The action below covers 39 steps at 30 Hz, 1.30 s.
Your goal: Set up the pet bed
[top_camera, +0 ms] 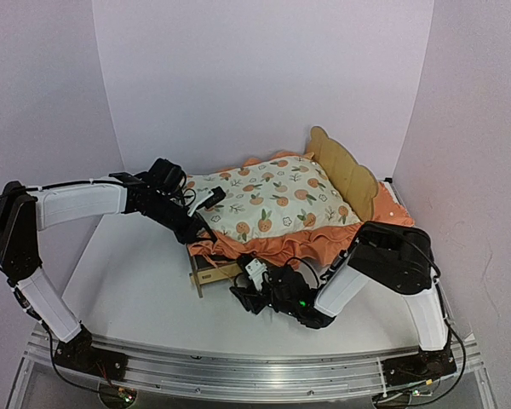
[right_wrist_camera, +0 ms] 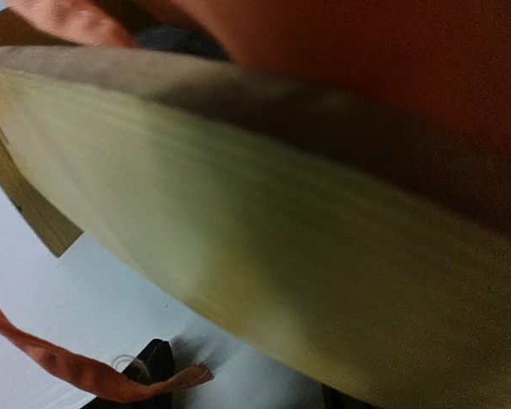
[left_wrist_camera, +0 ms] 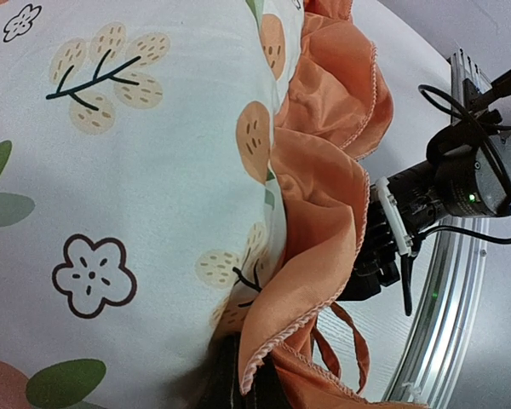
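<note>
Beside the pet bed [top_camera: 345, 170], the right gripper [top_camera: 241, 294] gapes empty; the left gripper [top_camera: 211, 198] pinches the mattress pad [top_camera: 272, 200].

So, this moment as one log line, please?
left gripper: shut on mattress pad | right gripper: open by pet bed rail | mattress pad: on pet bed

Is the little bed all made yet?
Nearly. The pad already lies on the bed. The left end effector pinches its ruffle, apparently straightening it; the right end effector is open by the foot rail. Left: smoothing the pad, and perhaps adding the orange cushion beside the headboard.
</note>
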### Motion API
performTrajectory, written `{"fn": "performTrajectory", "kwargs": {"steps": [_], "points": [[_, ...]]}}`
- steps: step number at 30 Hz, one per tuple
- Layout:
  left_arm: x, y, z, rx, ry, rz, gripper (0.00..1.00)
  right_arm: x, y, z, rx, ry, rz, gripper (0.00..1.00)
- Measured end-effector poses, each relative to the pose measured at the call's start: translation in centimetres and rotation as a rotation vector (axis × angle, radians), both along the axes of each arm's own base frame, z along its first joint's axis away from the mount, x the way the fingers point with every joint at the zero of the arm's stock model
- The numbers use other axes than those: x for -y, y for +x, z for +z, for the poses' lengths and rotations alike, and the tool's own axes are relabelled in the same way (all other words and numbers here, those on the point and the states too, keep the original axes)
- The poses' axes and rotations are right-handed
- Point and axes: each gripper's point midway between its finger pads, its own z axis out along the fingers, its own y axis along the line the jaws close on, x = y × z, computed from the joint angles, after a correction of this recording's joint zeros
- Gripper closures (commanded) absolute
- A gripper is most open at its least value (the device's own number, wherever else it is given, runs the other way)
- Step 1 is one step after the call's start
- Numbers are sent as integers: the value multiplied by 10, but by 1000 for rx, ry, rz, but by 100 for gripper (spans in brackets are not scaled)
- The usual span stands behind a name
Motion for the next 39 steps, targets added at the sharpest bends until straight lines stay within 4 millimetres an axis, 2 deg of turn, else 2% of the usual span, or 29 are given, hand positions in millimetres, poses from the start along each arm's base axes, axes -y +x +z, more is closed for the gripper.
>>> {"fn": "performTrajectory", "kwargs": {"steps": [6,8,9,14,18,20,25,29,33,39], "points": [[1,1,0,-1,0,0,100,-10,22,2,59,67,-109,43],[2,2,2,0,-1,0,100,-14,29,4,75,87,-136,46],[2,3,2,1,-2,0,100,-16,33,5,80,95,-149,50],[2,3,2,-1,0,0,100,-16,47,8,101,127,-229,82],[1,4,1,7,7,0,99,-12,54,9,106,138,-281,99],[1,5,0,22,13,-7,93,-10,55,9,102,143,-294,100],[-2,8,-2,98,43,-56,69,-5,55,9,98,152,-301,100],[-3,5,-5,157,72,-124,58,4,44,7,79,133,-269,100],[2,-5,-8,202,97,-205,52,15,26,7,40,101,-211,100],[4,-10,-12,265,133,-275,51,17,2,29,-9,110,-119,100]]}}
